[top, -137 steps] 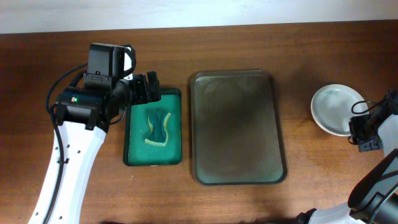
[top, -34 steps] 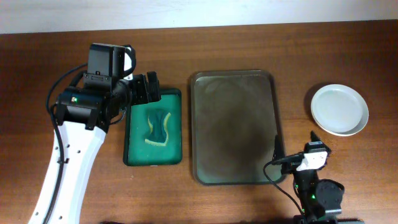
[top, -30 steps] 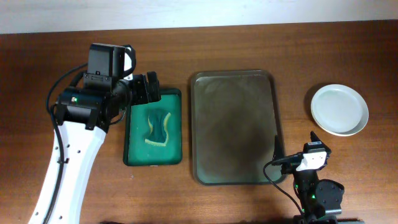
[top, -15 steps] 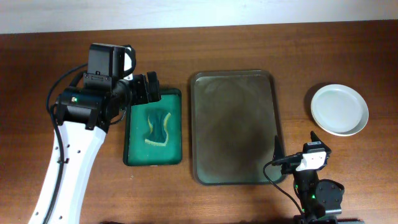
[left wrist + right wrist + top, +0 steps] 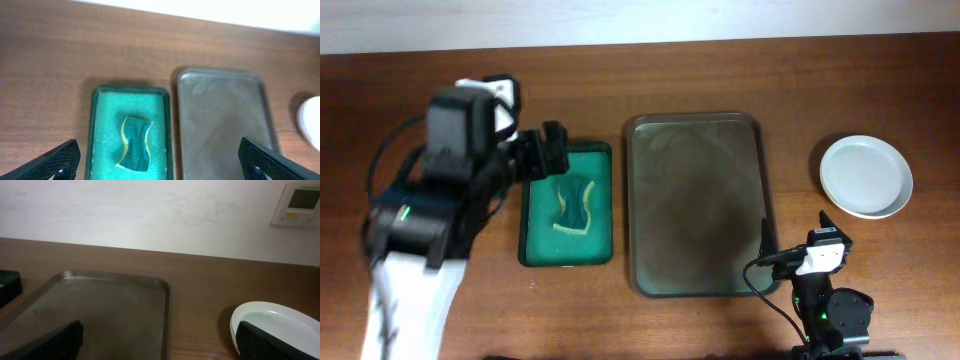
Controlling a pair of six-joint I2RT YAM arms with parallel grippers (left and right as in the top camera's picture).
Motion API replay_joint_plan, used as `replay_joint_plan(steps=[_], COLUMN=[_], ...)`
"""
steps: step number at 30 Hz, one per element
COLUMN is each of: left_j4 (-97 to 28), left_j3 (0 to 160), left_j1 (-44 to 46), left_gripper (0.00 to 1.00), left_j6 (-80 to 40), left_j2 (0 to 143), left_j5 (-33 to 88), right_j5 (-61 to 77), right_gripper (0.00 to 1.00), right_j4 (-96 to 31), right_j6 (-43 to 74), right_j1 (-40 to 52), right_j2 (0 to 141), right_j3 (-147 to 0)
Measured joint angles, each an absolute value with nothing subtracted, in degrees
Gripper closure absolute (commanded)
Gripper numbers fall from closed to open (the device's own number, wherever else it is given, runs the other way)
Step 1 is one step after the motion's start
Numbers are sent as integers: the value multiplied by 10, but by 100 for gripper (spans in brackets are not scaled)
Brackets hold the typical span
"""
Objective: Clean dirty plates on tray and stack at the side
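The dark grey-brown tray [image 5: 700, 205] lies in the middle of the table with nothing on it; it also shows as the tray [image 5: 222, 125] and the tray [image 5: 100, 310]. White plates rest on the wood to its right, plates whose number I cannot tell. My left gripper [image 5: 545, 150] hangs open above the far left corner of the green tray, its fingertips [image 5: 55, 162] spread wide. My right gripper [image 5: 793, 228] stands open low at the tray's near right corner, holding nothing, one finger [image 5: 280, 342] overlapping a plate's near rim in view.
A small green tray [image 5: 567, 205] with a teal and yellow sponge [image 5: 575, 203] lies left of the dark tray. The sponge [image 5: 134, 150] sits between my left fingers in view, well below them. A wall with a thermostat [image 5: 300, 202] stands behind the table.
The left arm has swung leftward and is blurred with motion; its gripper stays open near the green tray's far corner. The right arm has moved to the dark tray's near right corner; the plates and both trays have not moved.
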State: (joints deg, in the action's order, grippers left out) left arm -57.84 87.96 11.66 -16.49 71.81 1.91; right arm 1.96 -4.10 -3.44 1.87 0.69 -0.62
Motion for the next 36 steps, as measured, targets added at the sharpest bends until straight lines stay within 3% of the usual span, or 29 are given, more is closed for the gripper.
replay_joint_plan(steps=[6, 12, 15, 20, 24, 32, 36], left_j4=[-566, -550, -389, 130, 277, 305, 209], left_j3=[864, 662, 538, 301, 181, 69, 43], left_j1=[105, 104, 104, 103, 103, 47, 45], left_gripper=[1, 1, 1, 1, 1, 1, 1], left_j6=[-165, -165, -166, -203, -209, -209, -209], left_j2=[552, 387, 296, 156, 88, 8, 6], left_j5=[-64, -89, -93, -94, -90, -57, -37], right_j5=[20, 20, 20, 20, 20, 20, 20], right_gripper=[2, 2, 2, 2, 2, 2, 2], right_j4=[-41, -41, -41, -41, -41, -41, -41], right_j6=[-35, -35, -35, -35, -35, -35, -34], right_j1=[19, 19, 19, 19, 19, 19, 19], right_j2=[7, 6, 6, 6, 6, 6, 6], right_j3=[-6, -6, -6, -6, -6, -6, -6])
